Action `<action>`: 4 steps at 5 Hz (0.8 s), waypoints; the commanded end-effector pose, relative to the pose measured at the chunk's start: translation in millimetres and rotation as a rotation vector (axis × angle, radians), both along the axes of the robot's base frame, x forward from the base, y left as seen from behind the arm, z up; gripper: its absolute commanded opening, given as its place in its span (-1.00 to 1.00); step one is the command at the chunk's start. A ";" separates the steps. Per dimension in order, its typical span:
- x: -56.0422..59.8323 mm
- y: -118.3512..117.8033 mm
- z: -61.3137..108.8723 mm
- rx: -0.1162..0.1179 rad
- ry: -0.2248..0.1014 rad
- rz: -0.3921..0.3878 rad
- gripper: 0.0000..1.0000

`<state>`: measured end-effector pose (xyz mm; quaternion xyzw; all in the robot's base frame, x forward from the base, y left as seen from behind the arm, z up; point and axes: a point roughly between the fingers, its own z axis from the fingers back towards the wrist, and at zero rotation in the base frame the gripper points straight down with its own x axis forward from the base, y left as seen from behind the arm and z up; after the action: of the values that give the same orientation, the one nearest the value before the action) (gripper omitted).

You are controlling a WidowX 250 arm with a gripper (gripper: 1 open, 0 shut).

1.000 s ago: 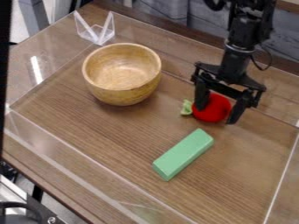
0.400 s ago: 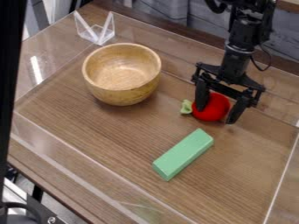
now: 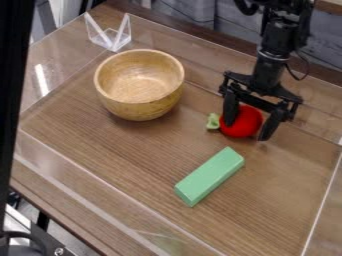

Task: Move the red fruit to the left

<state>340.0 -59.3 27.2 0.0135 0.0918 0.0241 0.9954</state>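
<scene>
From left to right you have a wooden bowl (image 3: 139, 84), a green block (image 3: 211, 176) nearer the front, then the red fruit (image 3: 242, 124) at the right. Your gripper (image 3: 254, 121) straddles it, jaws wide open. Next, close, then carry it left.

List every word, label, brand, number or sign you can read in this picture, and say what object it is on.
None: no readable text shows anywhere.
Bowl: plain wood, no marking.
Green block: plain, no marking.
Red fruit: no label.
Pincer and arm: black, no brand legible.
Table: bare wood grain, no sign.
</scene>
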 end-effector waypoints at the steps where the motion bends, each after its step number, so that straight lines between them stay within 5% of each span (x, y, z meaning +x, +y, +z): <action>1: 9.3 5.2 3.4 -0.006 -0.037 0.019 1.00; 4: 10.6 5.5 -0.3 -0.008 -0.032 0.039 1.00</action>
<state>343.5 -59.0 24.5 0.0120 0.0921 0.0350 0.9951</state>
